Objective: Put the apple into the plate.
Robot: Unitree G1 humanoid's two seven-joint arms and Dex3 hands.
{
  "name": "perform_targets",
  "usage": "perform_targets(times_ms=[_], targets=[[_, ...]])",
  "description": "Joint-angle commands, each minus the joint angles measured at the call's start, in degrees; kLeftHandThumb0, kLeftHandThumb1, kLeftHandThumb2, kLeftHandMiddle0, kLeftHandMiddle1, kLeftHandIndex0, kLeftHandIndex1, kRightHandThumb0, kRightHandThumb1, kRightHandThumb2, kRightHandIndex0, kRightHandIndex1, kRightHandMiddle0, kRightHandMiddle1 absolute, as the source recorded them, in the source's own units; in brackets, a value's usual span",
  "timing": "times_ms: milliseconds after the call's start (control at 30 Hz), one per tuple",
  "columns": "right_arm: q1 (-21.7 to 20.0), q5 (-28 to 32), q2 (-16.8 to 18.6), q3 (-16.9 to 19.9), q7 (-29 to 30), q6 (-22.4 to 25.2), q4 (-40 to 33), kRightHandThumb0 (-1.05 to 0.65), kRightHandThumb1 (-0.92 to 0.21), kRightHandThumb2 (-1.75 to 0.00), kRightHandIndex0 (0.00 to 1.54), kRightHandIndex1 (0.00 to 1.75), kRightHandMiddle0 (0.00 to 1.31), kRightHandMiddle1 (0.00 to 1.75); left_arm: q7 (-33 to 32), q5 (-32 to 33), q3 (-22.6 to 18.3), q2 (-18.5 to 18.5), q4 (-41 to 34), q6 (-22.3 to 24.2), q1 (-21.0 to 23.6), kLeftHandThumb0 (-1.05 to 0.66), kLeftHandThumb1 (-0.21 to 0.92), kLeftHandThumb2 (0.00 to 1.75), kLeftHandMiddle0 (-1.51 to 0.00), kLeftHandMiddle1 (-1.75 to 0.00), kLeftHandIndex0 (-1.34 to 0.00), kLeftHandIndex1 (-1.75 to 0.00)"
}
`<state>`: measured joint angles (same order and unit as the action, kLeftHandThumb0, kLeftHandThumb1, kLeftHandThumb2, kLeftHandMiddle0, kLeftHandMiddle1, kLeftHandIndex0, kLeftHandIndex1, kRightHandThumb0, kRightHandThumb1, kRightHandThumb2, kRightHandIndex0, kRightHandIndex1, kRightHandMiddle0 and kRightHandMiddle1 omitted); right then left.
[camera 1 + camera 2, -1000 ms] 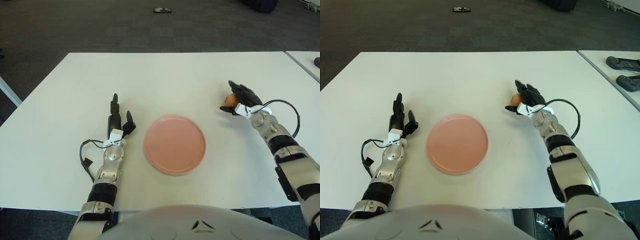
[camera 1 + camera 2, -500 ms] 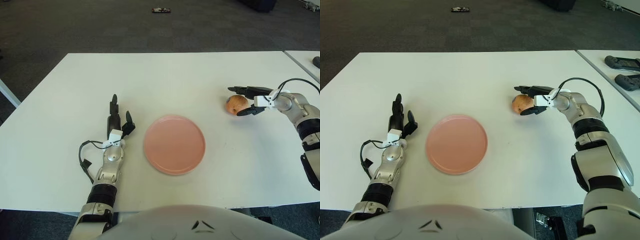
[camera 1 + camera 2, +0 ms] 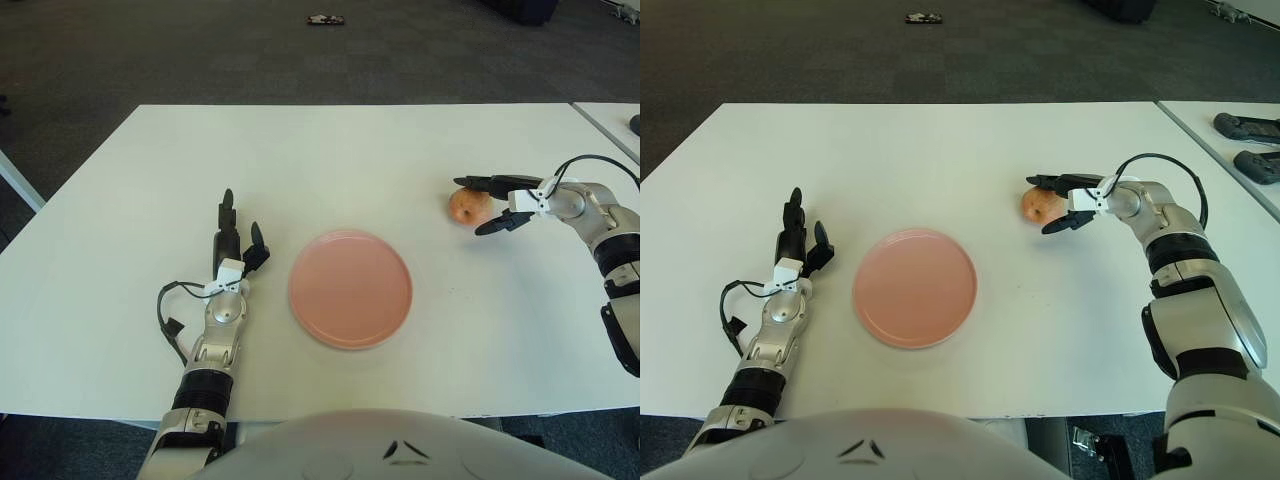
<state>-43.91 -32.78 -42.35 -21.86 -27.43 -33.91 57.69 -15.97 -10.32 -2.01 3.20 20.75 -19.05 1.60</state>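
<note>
The apple (image 3: pixel 467 206) is orange-red and sits on the white table (image 3: pixel 330 150), to the right of the plate. The pink plate (image 3: pixel 350 288) lies empty at the table's middle front. My right hand (image 3: pixel 488 206) reaches in from the right at the apple. One finger stretches over the apple's top and another lies low at its right. The fingers are spread and do not close on it. My left hand (image 3: pixel 232 238) is held above the table just left of the plate, fingers extended and holding nothing.
A second table at the right holds two dark controllers (image 3: pixel 1245 127) (image 3: pixel 1255 165). A small dark object (image 3: pixel 324 20) lies on the carpet beyond the table. The table's front edge is close to my body.
My right arm swung out to the right and the hand turned from covering the apple to reaching at it sideways, fingers now spread. The apple shifted slightly. The left hand has not moved.
</note>
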Motion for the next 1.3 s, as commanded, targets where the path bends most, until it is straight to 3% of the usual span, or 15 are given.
perform_targets(times_ms=[0, 667, 1267], targets=[[-0.7, -0.4, -1.2, 0.0, 0.3, 0.9, -1.1, -1.05, -0.92, -0.18, 0.0, 0.0, 0.0, 0.0, -0.5, -0.5, -0.3, 0.1, -0.7, 0.7, -0.6, -0.77, 0.92, 0.96, -0.16, -0.01, 0.0, -0.29], [0.8, 1.0, -2.0, 0.9, -0.6, 2.7, -3.4, -1.05, -0.92, -0.1, 0.0, 0.0, 0.0, 0.0, -0.6, -0.2, -0.4, -0.3, -1.1, 0.7, -0.7, -0.75, 0.92, 0.96, -0.16, 0.0, 0.0, -0.3], [2.9, -0.3, -2.0, 0.6, 3.5, 1.8, -4.6, -1.05, -0.92, -0.18, 0.0, 0.0, 0.0, 0.0, -0.1, 0.3, -0.5, -0.4, -2.0, 1.4, -1.2, -0.74, 0.92, 0.96, -0.15, 0.0, 0.0, -0.29]])
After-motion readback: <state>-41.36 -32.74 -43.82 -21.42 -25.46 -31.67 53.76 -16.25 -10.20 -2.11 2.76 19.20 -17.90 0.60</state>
